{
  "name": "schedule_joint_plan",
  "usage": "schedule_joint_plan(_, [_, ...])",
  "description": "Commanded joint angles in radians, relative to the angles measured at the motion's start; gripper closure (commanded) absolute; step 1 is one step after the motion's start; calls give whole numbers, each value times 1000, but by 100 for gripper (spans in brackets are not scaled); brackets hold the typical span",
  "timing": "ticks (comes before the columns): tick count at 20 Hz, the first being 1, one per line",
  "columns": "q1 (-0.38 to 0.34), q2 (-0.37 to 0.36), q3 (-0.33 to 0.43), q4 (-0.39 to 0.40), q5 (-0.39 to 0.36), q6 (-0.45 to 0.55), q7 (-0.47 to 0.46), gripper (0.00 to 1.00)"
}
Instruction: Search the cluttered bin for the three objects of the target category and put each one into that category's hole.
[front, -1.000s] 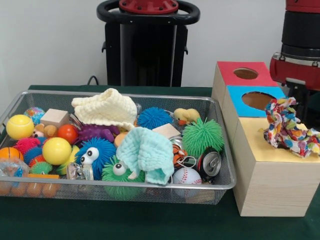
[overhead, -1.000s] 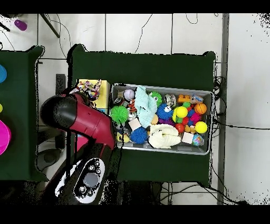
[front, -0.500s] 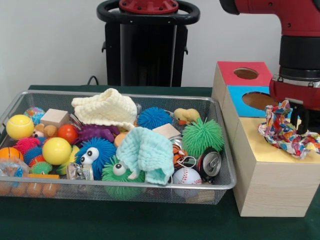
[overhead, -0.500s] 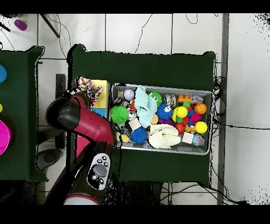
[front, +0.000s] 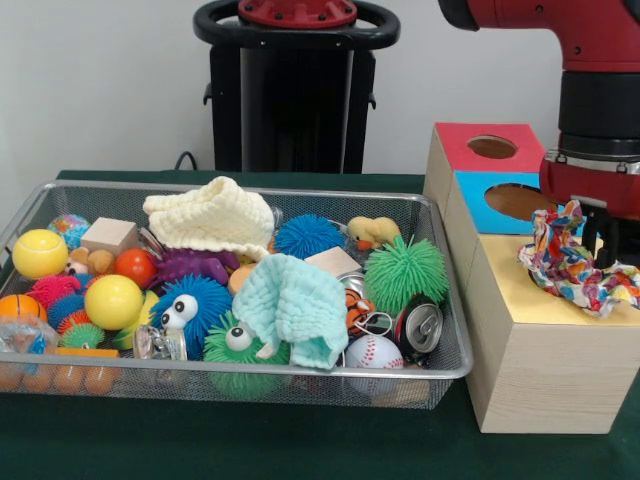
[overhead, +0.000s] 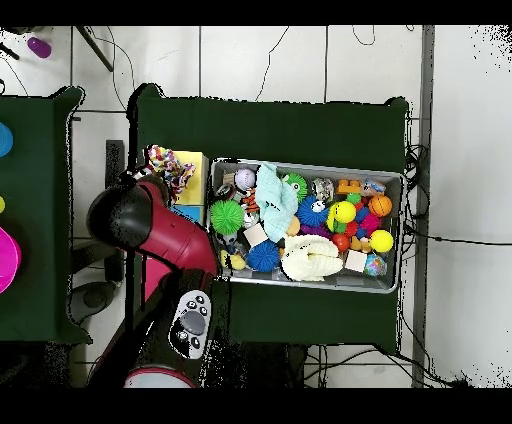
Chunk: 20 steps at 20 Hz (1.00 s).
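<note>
A knotted toy of patterned cloth strips (front: 572, 265) sits over the top of the yellow-topped box (front: 510, 290), covering where its hole would be. My gripper (front: 600, 238) comes straight down onto the toy and is shut on its upper part. The overhead view shows the toy (overhead: 168, 166) at the box's edge, beside my red arm (overhead: 150, 225). The wire mesh bin (front: 440, 372) lies left of the boxes, full of toys. No other knotted cloth toy shows in the bin; some may be hidden under the clutter.
A red-topped box (front: 470, 160) and a blue-topped box (front: 475, 205), each with a round hole, stand behind the yellow one. The bin holds a pale yellow washcloth (front: 215, 215), a mint washcloth (front: 295, 305), spiky balls, plain balls, a can (front: 420, 325) and a baseball (front: 372, 352).
Over the last second my arm swung further into the front view and the toy sank a little onto the yellow box top. In the last half second almost nothing moved.
</note>
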Motion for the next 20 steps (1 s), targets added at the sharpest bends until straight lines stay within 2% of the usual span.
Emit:
schedule_joint_plan(1, [0,95,38,37,-36,32,185,100])
schedule_joint_plan(4, [48,136,-64,-7,-67,104,185,100])
schedule_joint_plan(8, [68,161,-131,-33,-102,138,159,100])
schedule_joint_plan(20, [51,167,-125,-29,-143,75,142,100])
